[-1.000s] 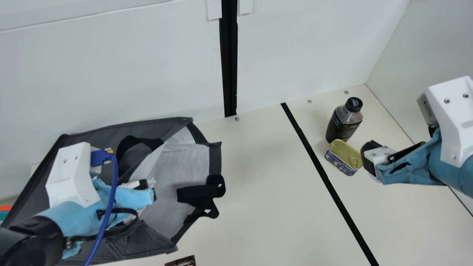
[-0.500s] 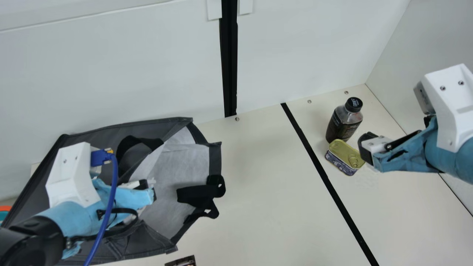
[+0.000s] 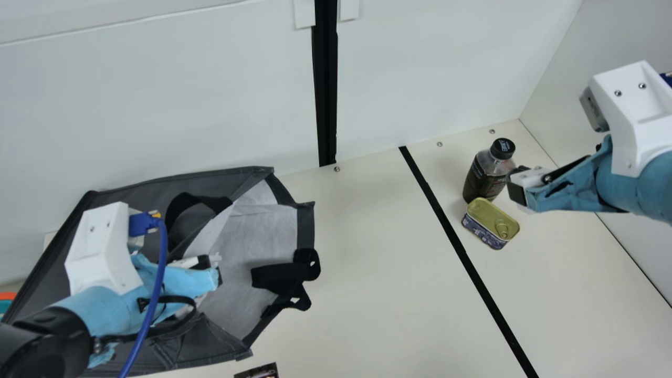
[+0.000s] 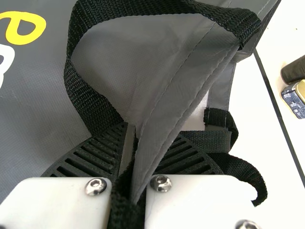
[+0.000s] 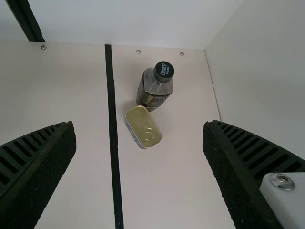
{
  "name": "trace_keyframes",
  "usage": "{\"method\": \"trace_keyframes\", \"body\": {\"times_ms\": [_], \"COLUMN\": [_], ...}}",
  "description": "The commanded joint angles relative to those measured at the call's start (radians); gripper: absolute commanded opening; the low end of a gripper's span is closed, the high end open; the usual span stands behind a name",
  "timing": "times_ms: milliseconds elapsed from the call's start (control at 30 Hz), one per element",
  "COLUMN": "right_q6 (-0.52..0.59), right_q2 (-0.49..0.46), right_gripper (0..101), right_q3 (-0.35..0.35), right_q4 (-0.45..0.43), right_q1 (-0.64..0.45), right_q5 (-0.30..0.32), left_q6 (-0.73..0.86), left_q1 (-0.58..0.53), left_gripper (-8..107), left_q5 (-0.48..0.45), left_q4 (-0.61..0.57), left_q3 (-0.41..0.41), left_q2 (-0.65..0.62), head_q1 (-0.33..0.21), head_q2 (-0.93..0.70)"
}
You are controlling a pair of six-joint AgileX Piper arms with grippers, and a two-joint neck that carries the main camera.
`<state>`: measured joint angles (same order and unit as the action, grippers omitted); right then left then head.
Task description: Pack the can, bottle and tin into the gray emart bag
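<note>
Gray bag (image 3: 257, 231) being gripped at lower left by left gripper (image 3: 212, 270) jaws, bottle (image 3: 485, 176) and tin (image 3: 488, 215) being supported by counter (image 3: 388, 273) right of centre, right gripper (image 3: 517, 181) being held nearby, jaws open

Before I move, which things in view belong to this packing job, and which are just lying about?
For the job:
- gray fabric bag with black straps, its rim in the left pincer
- dark, black-capped bottle
- gold-lidded, rounded oblong metal tin

Apparently just lying about:
- dark printed piece, main view's bottom edge
- orange-and-teal object, left edge
</note>
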<state>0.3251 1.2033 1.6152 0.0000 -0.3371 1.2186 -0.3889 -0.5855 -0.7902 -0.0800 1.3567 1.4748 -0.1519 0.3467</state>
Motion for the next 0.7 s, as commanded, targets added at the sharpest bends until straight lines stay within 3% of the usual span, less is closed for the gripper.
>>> {"method": "trace_keyframes", "body": {"times_ms": [0, 667], "right_q6": [0.005, 0.046], "right_q2": [0.021, 0.238], "right_gripper": [91, 91], "right_q3": [0.015, 0.168], "right_q4": [0.005, 0.033], "right_q1": [-0.005, -0.042], "right_q5": [0.001, 0.001], "left_q6": [0.000, 0.000], "left_q1": [0.000, 0.000], "left_gripper": [10, 10], "left_q5": [0.000, 0.000], "left_q4": [0.000, 0.000], "left_q3": [0.000, 0.000], "left_q2": [0.000, 0.000], "head_q1": [-0.023, -0.023], "head_q2": [0.002, 0.002]}}
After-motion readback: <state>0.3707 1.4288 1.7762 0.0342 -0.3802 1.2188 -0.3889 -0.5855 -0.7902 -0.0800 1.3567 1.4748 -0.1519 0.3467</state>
